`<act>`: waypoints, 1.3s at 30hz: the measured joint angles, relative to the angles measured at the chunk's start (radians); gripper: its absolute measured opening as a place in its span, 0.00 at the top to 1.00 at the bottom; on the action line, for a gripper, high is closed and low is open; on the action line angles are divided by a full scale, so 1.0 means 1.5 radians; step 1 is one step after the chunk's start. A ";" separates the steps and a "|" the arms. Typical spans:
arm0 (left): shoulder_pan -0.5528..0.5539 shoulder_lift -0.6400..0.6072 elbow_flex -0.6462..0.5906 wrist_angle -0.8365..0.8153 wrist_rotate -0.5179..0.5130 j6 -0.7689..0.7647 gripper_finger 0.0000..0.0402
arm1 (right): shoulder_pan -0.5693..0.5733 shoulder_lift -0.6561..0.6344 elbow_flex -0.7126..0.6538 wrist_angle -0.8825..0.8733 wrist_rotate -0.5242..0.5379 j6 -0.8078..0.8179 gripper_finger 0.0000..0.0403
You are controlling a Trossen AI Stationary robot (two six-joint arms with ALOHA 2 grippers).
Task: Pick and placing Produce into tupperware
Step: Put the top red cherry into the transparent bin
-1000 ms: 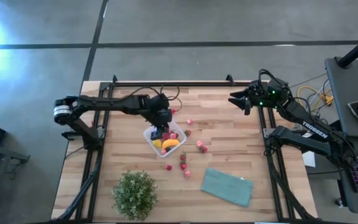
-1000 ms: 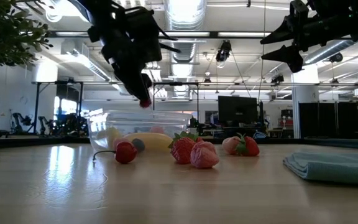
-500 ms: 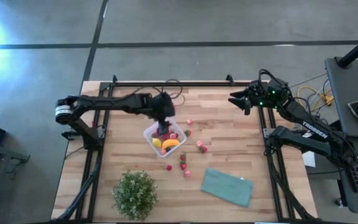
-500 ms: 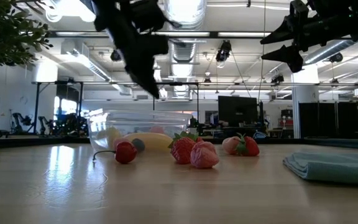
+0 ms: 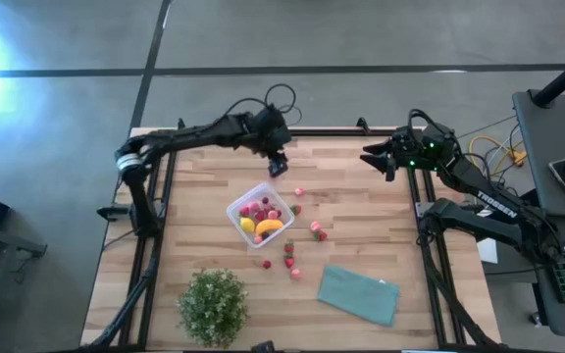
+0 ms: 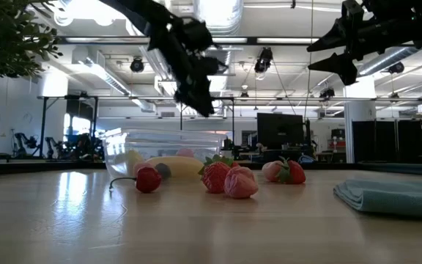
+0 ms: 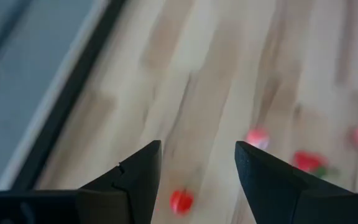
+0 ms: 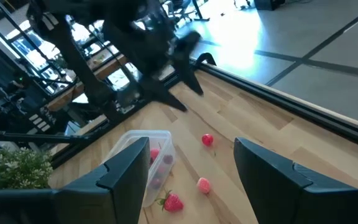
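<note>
The clear tupperware sits mid-table, holding a yellow banana, a round yellow fruit and red strawberries. Loose strawberries lie on the wood to its right and near side, and low in the low view. My left gripper hangs open and empty above the table between the tupperware and the far edge. A small red strawberry lies on the wood below its fingers. My right gripper waits open and raised at the far right.
A green potted plant stands at the near left. A folded teal cloth lies at the near right. A black frame rail runs along the far edge. Bare wood shows at the left and between the two arms.
My left gripper held a red strawberry over the tupperware, opened and let it go. It then rose and swung toward the table's far edge and a little to the right, its fingers staying open. My right arm kept still.
</note>
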 joint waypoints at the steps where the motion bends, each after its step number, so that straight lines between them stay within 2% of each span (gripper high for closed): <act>1: 0.004 0.016 0.008 -0.019 0.001 0.000 0.53 | 0.000 0.000 0.000 0.001 0.000 0.000 0.44; 5: 0.011 0.068 0.037 -0.117 0.003 0.047 0.53 | 0.000 0.000 0.000 0.000 0.000 0.000 0.44; 8: 0.009 0.080 0.036 -0.162 0.002 0.146 0.53 | 0.000 0.000 0.000 0.000 0.000 0.000 0.44; 11: 0.004 0.079 0.027 -0.162 0.000 0.249 0.53 | 0.000 0.000 0.000 0.000 0.000 0.000 0.44; 14: 0.005 0.079 0.024 -0.139 -0.001 0.299 0.53 | 0.000 0.000 0.000 0.000 0.000 0.000 0.44; 21: 0.023 0.082 0.003 -0.072 -0.002 0.314 0.53 | 0.000 0.000 0.000 0.000 0.000 0.000 0.44; 29: 0.023 0.112 0.003 -0.078 0.034 0.293 0.53 | 0.000 0.000 0.000 0.000 0.000 0.000 0.44; 39: 0.023 0.155 0.002 -0.077 0.034 0.262 0.53 | 0.000 0.000 0.000 0.000 0.000 0.000 0.44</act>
